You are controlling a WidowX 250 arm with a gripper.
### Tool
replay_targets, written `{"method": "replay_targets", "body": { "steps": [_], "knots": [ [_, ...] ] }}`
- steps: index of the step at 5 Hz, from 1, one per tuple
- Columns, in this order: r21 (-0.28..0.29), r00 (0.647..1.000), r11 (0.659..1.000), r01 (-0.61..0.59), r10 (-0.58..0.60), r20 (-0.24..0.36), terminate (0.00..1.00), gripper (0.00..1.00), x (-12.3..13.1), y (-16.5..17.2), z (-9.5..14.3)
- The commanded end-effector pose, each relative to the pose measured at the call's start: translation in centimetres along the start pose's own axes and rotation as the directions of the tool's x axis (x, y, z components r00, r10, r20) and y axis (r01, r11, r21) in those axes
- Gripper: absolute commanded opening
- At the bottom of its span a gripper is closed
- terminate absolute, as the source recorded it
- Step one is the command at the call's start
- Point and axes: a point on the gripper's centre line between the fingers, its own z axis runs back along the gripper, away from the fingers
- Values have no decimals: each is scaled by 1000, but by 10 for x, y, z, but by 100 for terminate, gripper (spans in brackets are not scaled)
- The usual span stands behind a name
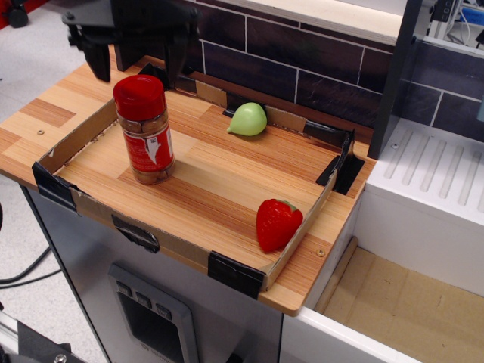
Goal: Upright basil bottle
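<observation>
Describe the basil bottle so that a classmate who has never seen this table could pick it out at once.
Find the shallow cardboard tray on the wooden table and look to its left end, below the black gripper. There the basil bottle stands upright: a clear jar with a big red cap, a red-and-white label and brownish contents. It is taller than the strawberry and the green fruit.

I saw a light wooden striped tabletop [45, 113] carrying a shallow cardboard tray with black-taped corners [136, 231]. Inside it, a clear red-capped basil bottle [145, 130] stood upright at the left, a pale green pear-shaped fruit [248, 119] lay by the back wall, and a red strawberry [277, 223] rested against the right wall.
</observation>
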Motion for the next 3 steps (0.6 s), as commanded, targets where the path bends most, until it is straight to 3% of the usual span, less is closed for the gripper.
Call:
{"method": "replay_targets", "body": {
  "steps": [1,2,3],
  "knots": [
    [-85,998,995,-55,58,38,0,100,27,-19,47],
    [-71,999,996,-46,47,1,0,100,37,-35,55],
    [-71,999,996,-46,47,1,100,100,37,-35,55]
  ]
}}
